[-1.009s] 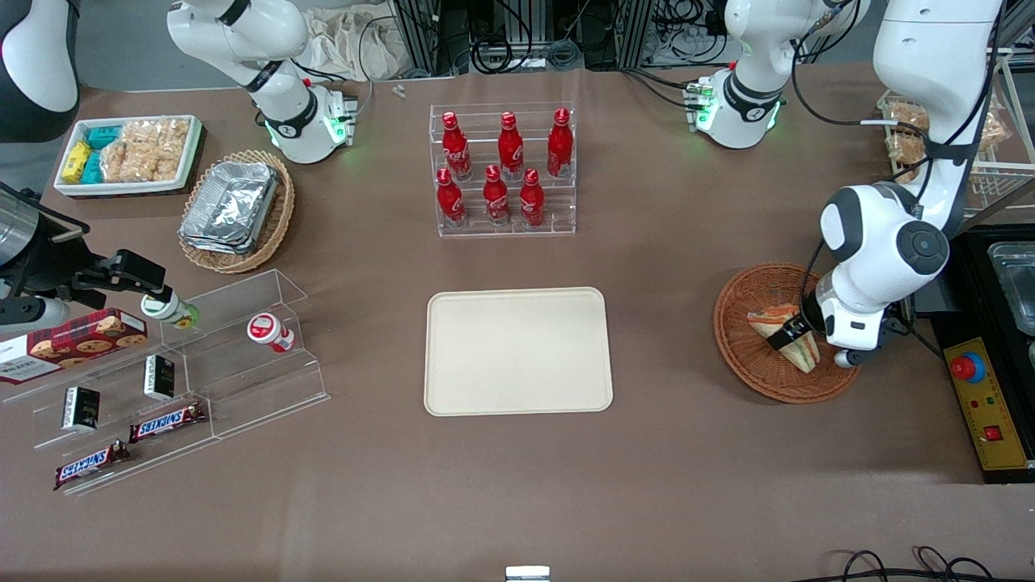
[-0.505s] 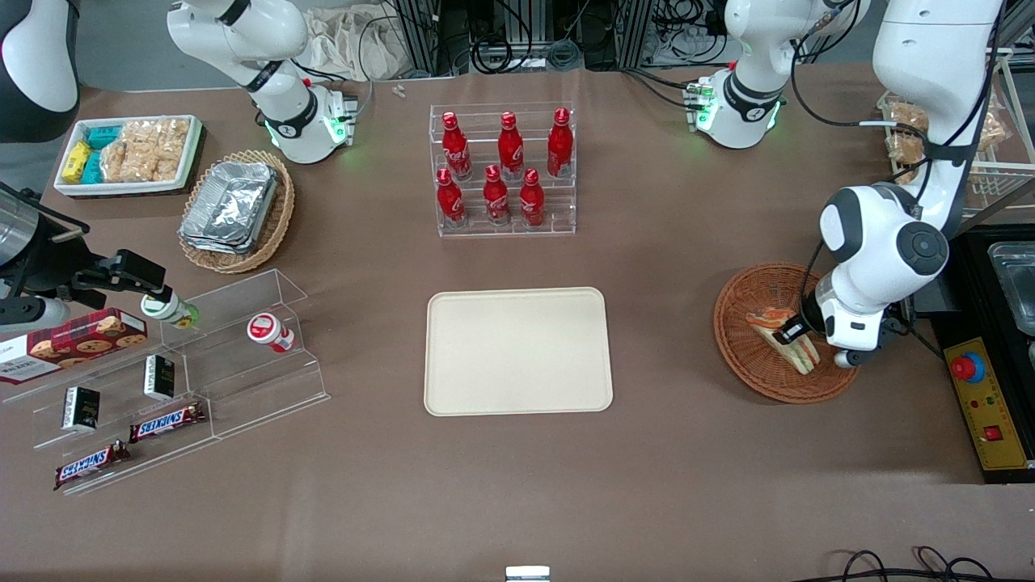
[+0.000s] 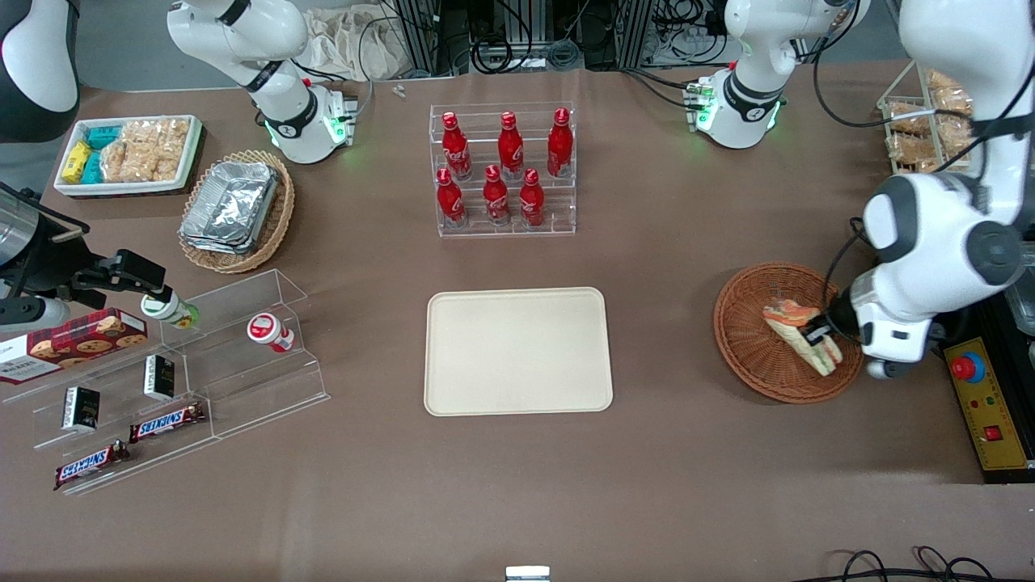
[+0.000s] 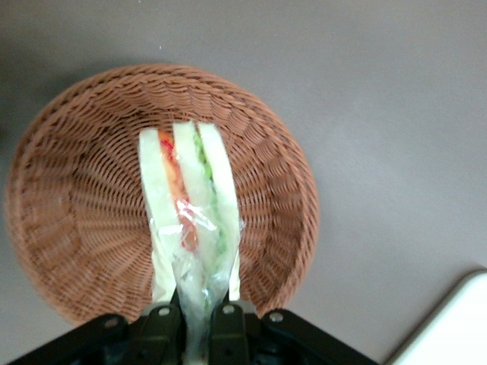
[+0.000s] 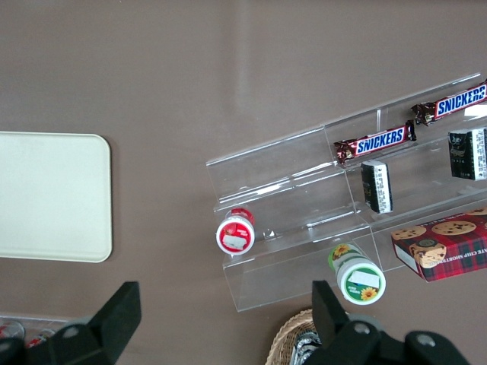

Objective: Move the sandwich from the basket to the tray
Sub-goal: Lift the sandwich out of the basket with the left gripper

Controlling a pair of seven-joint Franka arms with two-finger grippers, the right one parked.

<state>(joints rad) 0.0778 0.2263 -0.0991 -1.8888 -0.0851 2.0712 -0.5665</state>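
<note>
Front view, gripper: the left arm's gripper (image 3: 818, 337) hangs over the basket (image 3: 744, 339), at the working arm's end of the table, pinching the sandwich (image 3: 796, 327) by one end.
Front view, sandwich: it hangs tilted above the woven floor of the basket; whether it touches the weave I cannot tell from here.
Front view, tray: the tray (image 3: 517, 350) lies flat near the middle of the table, well apart from the basket, with bare tabletop between them.
Front view, other things: a rack of red bottles (image 3: 503, 170) stands farther from the camera than the tray.

Left wrist view, gripper: the two dark fingers (image 4: 163, 328) are pressed together on the narrow end of the wrapped sandwich (image 4: 186, 220), with crumpled clear wrap bunched between them.
Left wrist view, sandwich: pale bread with a red and a green layer, seen edge-on over the basket (image 4: 84, 220) and seemingly lifted off it.
Left wrist view, tray: only a pale corner of the tray (image 4: 456, 323) shows.

Right wrist view, tray: one end of the tray (image 5: 53, 196) shows, with nothing on that part.

Step in hand: the grasp looks made and the lift out of the basket appears under way.
Next move: it calls for enough height to clear the basket rim, then a sideways carry to the tray. The grip is on one end only, so the sandwich may swing or slip.
</note>
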